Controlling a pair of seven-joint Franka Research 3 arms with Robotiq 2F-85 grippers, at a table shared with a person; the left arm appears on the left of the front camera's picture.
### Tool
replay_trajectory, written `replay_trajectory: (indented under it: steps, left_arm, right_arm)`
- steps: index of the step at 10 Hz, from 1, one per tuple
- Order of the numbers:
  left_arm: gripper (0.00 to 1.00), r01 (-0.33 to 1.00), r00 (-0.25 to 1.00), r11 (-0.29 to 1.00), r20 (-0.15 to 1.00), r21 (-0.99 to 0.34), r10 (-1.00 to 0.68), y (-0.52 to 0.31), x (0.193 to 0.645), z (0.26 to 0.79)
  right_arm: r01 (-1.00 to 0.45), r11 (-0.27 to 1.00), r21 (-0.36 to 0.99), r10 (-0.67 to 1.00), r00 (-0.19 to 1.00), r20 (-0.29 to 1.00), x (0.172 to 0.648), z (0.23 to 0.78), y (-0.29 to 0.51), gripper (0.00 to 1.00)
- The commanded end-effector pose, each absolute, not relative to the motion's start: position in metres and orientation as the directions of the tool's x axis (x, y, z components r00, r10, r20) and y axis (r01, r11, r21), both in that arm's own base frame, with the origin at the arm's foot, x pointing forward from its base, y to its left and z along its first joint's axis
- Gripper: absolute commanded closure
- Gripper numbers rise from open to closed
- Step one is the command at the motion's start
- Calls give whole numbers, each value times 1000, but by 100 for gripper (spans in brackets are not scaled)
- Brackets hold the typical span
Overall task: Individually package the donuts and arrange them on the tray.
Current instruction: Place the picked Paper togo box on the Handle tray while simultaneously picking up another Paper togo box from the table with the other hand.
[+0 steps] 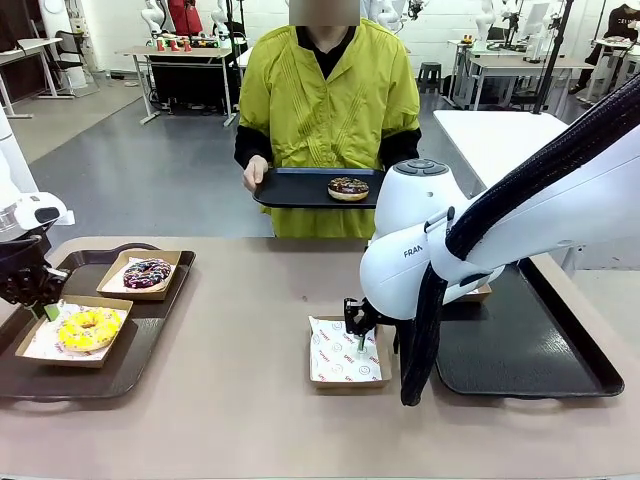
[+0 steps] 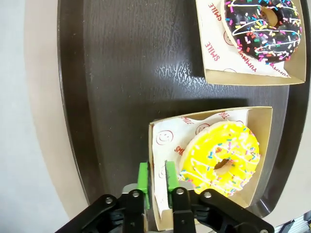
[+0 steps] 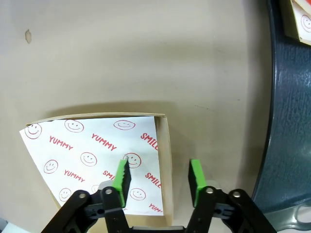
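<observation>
On the dark left tray [image 1: 150, 330] lie two paper-lined boxes. One holds the yellow-iced donut [image 1: 88, 328] [image 2: 221, 158], the other the dark purple-brown sprinkled donut [image 1: 148, 272] [image 2: 265, 26]. My left gripper [image 1: 45, 308] [image 2: 156, 177] straddles the side wall of the yellow donut's box [image 2: 158, 141], jaws parted a little. My right gripper [image 1: 360, 340] [image 3: 160, 182] hangs open over the side wall of an empty paper-lined box [image 1: 345, 352] [image 3: 97, 150] at mid-table. A chocolate sprinkled donut [image 1: 348, 188] rests on a black tray [image 1: 290, 188] held by the person.
A second dark tray [image 1: 530, 345] [image 3: 286, 121] lies on the table's right side, with a further box [image 1: 482, 293] on it, partly behind my right arm. Bare table stretches between the two trays. The person stands at the far edge.
</observation>
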State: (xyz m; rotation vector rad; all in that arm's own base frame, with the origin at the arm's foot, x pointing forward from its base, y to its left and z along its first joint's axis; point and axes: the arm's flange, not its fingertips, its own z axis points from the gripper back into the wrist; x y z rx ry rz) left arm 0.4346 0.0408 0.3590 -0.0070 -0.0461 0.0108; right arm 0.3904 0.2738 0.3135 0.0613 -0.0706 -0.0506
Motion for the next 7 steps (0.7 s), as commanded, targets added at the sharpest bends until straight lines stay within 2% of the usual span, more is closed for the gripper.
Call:
replay_trajectory:
  steps: [1, 2, 3, 4, 5, 7]
  left_arm:
    - [0, -22, 999, 1000, 50, 3, 22, 41, 433, 360]
    - [0, -22, 999, 1000, 48, 2, 22, 41, 433, 360]
    - [26, -20, 999, 1000, 47, 0, 20, 42, 433, 361]
    - [17, -19, 999, 1000, 45, -4, 20, 42, 433, 361]
    - [0, -18, 999, 1000, 43, -9, 18, 42, 433, 362]
    - [0, -15, 999, 1000, 40, -23, 16, 43, 433, 364]
  right_arm:
    - [40, 997, 70, -46, 996, 82, 395, 310, 277, 100]
    - [44, 997, 68, -50, 995, 82, 395, 310, 277, 84]
    - [50, 996, 68, -55, 995, 85, 395, 311, 277, 94]
    - [59, 996, 70, -65, 994, 83, 395, 311, 277, 100]
    - [67, 995, 71, -73, 994, 83, 395, 311, 277, 100]
    - [73, 994, 76, -79, 993, 82, 396, 312, 277, 100]
